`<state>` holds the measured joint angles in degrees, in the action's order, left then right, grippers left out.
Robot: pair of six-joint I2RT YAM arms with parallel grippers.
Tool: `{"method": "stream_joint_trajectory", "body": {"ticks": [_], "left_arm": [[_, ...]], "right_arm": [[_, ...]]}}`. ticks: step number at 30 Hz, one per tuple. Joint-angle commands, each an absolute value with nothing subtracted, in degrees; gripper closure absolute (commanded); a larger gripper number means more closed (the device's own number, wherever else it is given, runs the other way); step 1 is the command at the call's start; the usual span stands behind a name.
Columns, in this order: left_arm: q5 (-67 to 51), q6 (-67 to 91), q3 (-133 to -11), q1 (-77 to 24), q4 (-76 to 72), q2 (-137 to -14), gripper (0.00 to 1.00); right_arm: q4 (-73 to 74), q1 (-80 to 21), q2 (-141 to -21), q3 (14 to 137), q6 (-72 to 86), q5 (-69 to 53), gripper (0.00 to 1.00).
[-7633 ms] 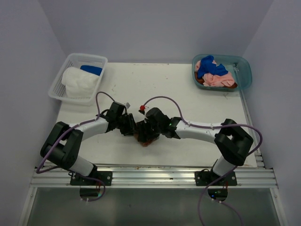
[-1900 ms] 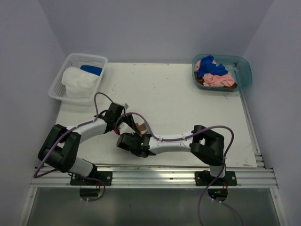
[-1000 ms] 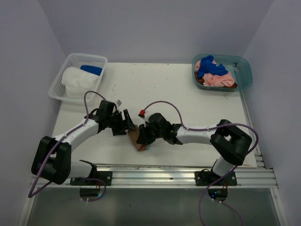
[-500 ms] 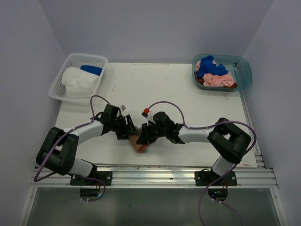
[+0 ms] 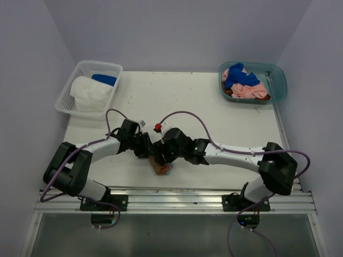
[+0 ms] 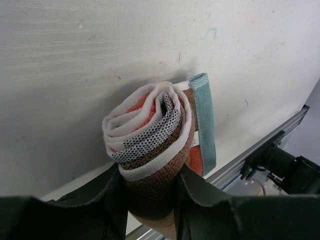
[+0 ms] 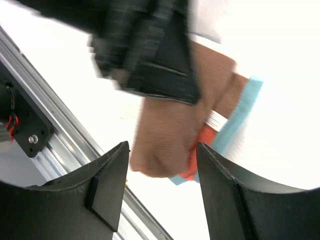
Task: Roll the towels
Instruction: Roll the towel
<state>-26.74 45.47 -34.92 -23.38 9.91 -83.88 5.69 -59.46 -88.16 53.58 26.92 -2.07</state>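
Brown rolled towel (image 6: 150,135) sits pinched in the left tool (image 6: 150,189); right tool (image 7: 161,155) spread wide.

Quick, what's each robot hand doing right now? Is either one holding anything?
Left gripper: fingers closed on the rolled brown towel.
Right gripper: fingers open, holding nothing.

Both arms reach inward and meet low over the table (image 5: 214,112) near its front edge, with the left gripper (image 5: 146,148) and right gripper (image 5: 163,153) close together (jaw positions not discernible from above). A brown towel (image 5: 161,168) protrudes just beneath them. The mesh basket (image 5: 80,67), rear left, holds a white towel (image 5: 90,93) and a blue towel (image 5: 104,79). The teal tub (image 5: 280,80), rear right, holds pink towels (image 5: 247,91) and a second blue towel (image 5: 237,76).
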Motion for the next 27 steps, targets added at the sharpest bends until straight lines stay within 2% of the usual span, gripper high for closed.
{"method": "stream_joint_trajectory", "body": {"ticks": [1, 9, 16, 20, 21, 22, 23, 24, 27], "left_arm": [[-25.1, 45.8, -36.0, -23.7, 10.5, -82.9, 0.64], [-24.4, 45.7, -37.1, -23.7, 12.0, -82.4, 0.64], [-24.1, 45.5, -37.4, -23.7, 12.8, -81.9, 0.64], [-23.9, 45.5, -37.6, -23.7, 13.3, -81.6, 0.63], [-23.9, 45.5, -37.7, -23.7, 13.4, -81.5, 0.63], [-23.8, 45.5, -37.7, -23.7, 13.4, -81.5, 0.62], [-23.8, 45.5, -38.1, -23.6, 13.7, -81.3, 0.61], [-23.6, 45.2, -38.3, -23.6, 14.1, -81.1, 0.59], [-22.9, 44.0, -40.1, -23.3, 16.2, -80.1, 0.49]], "right_arm": [[17.2, -65.1, -87.3, 60.4, 20.1, 13.3, 0.40], [25.6, -75.7, -98.9, 72.5, 14.8, 28.7, 0.39], [27.0, -77.1, -106.5, 74.4, 14.9, 31.1, 0.41], [25.4, -77.1, -106.0, 72.8, 16.1, 30.8, 0.57], [25.2, -77.0, -105.9, 72.7, 16.2, 31.0, 0.68], [25.1, -76.8, -105.7, 72.7, 16.3, 31.4, 0.72], [24.6, -76.6, -105.4, 72.7, 16.5, 30.9, 0.77], [24.3, -75.9, -105.0, 72.6, 16.7, 29.9, 0.85], [20.8, -72.8, -101.8, 70.6, 18.3, 24.2, 0.93]]}}
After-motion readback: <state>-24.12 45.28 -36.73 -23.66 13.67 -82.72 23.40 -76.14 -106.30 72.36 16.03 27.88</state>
